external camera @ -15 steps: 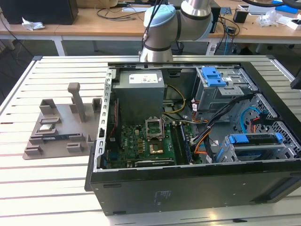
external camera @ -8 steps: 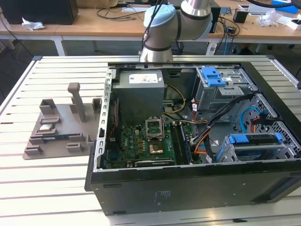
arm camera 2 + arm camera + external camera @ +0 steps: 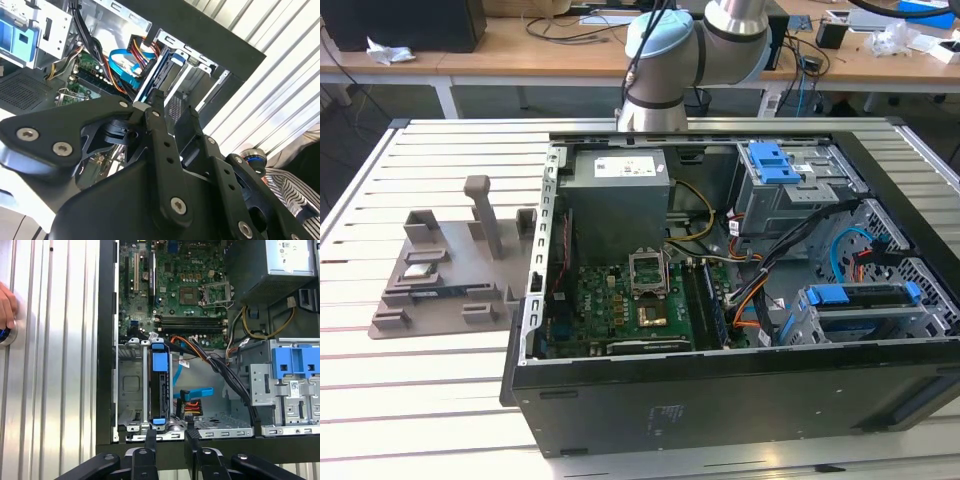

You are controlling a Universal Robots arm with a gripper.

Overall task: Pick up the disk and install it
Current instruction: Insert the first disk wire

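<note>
The disk [image 3: 158, 390], a drive in a bright blue carrier, sits edge-on in a slot of the metal drive cage [image 3: 131, 390] at one corner of the open computer case. In the exterior view the disk [image 3: 865, 297] lies in that cage at the right, near the case's front wall. In the first wrist view my gripper [image 3: 170, 438] hangs above the case edge just outside the cage. It is open, with nothing between its black fingers [image 3: 151, 440]. My arm [image 3: 670, 60] rises behind the case.
The case holds a green motherboard [image 3: 620, 300], a grey power supply box [image 3: 618, 200], a blue latch piece [image 3: 770, 160] on the upper bay and loose cables [image 3: 220, 365]. A grey parts fixture [image 3: 450, 270] lies on the slatted table [image 3: 420, 400]. A person's hand [image 3: 5, 305] rests beside the case.
</note>
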